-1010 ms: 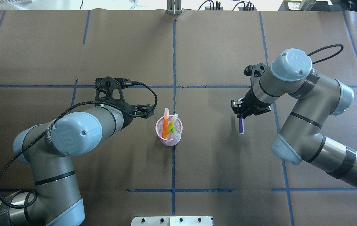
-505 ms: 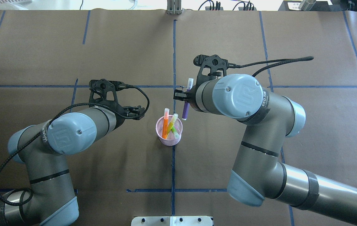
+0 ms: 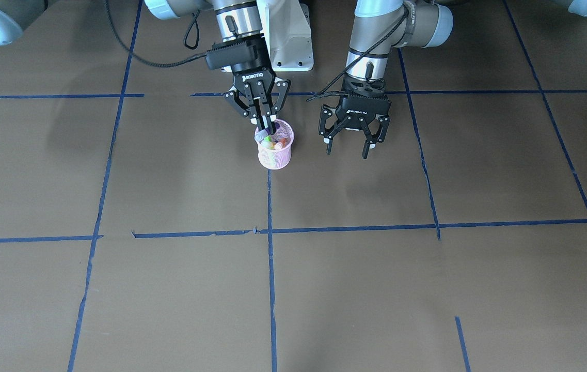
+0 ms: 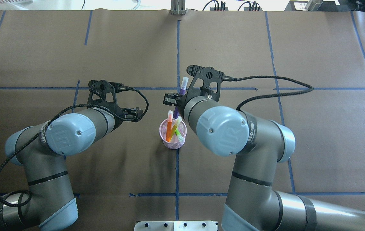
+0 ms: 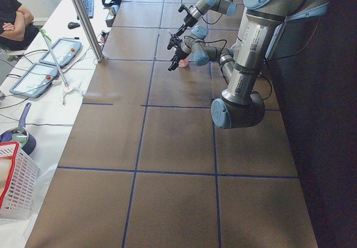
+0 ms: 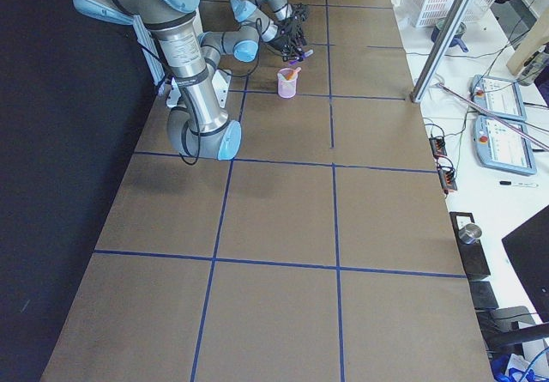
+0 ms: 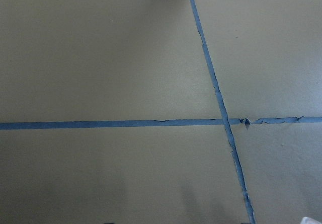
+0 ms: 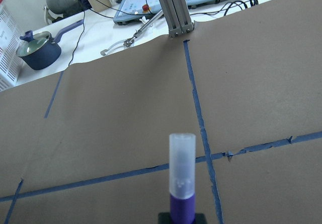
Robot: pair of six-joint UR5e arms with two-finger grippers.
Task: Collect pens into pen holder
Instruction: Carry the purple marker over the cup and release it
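Observation:
The pink mesh pen holder [image 4: 172,138] stands at the table's middle with an orange pen [image 4: 169,127] and a green pen [image 4: 177,125] leaning inside it. My right gripper [image 3: 265,125] is shut on the purple pen [image 4: 180,91], directly over the holder's [image 3: 274,155] far rim. This pen is tilted, pale cap [image 8: 182,163] up and away, and its lower end is at the holder's mouth. My left gripper [image 3: 349,147] hangs open and holds nothing, a short way to the holder's side. In the overhead view my left gripper [image 4: 134,114] is on the holder's left.
Blue tape lines [image 4: 178,57] divide the brown paper table cover. A metal post [image 4: 177,8] stands at the far edge and a white plate [image 4: 176,226] at the near edge. Beyond the far edge are teach pendants, a blue pot [image 8: 32,50], a white basket and an office chair [image 5: 11,14].
My right arm swung leftward from the table's right side to the holder, carrying the purple pen. My left arm drew back a little to the left.

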